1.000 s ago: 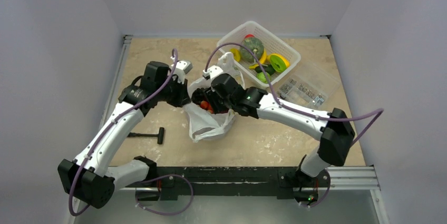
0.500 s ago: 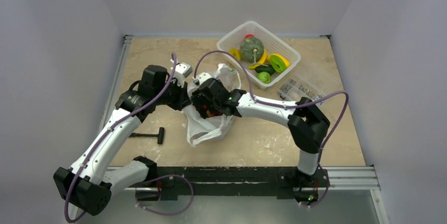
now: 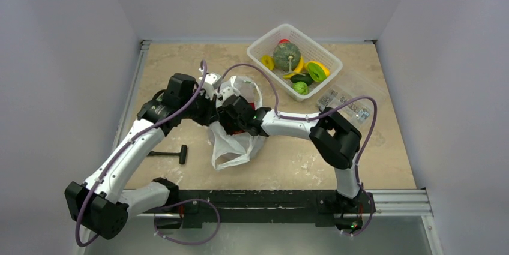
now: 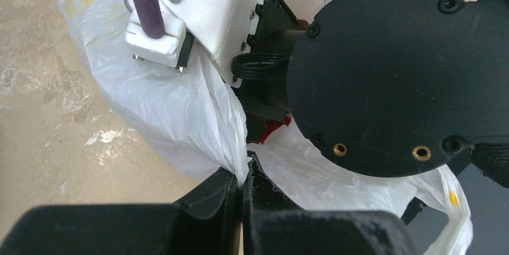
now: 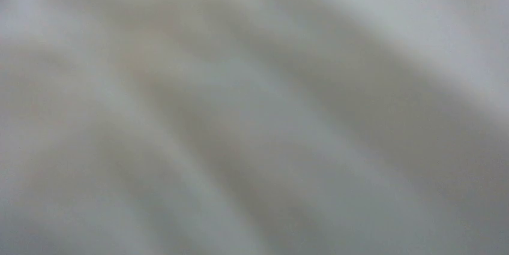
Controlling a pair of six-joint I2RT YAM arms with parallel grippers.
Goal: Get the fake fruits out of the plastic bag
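The plastic bag (image 3: 231, 150) lies crumpled mid-table, with its mouth held up. My left gripper (image 3: 211, 112) is shut on the bag's left edge. In the left wrist view the jaws (image 4: 245, 174) pinch a fold of white plastic (image 4: 180, 105). My right gripper (image 3: 231, 118) is pushed into the bag mouth, and its fingers are hidden. The right wrist view shows only blurred white plastic (image 5: 252, 111). A bit of red fake fruit (image 3: 240, 128) shows under the right wrist, and also in the left wrist view (image 4: 273, 128). The other fruits are hidden.
A white lattice basket (image 3: 268, 36) at the back right holds a green squash (image 3: 286, 55) and flat yellow and green pieces. A clear lidded box (image 3: 351, 102) sits beside it. A black T-shaped tool (image 3: 171, 154) lies left of the bag.
My right arm has folded in and pushed its gripper leftward, deeper into the bag mouth. My left gripper has stayed in place, still holding the bag edge.
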